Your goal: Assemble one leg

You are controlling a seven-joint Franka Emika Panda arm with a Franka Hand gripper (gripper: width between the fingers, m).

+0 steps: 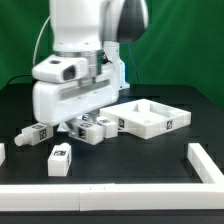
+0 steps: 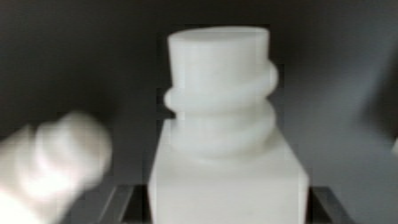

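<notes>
A white square panel (image 1: 150, 127) lies on the black table (image 1: 130, 165), near the gripper (image 1: 85, 116), toward the exterior view's right.

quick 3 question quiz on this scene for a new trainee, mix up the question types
1. True or false: the white square panel lies in the left half of the exterior view.
2. Multiple choice: in the wrist view, what sits between the fingers of the claw? A) the leg B) a screwdriver C) nothing
3. Fill in: the table top is ___ in colour.

Key: 1 false, it lies in the right half. 2 A. 3 black.
</notes>
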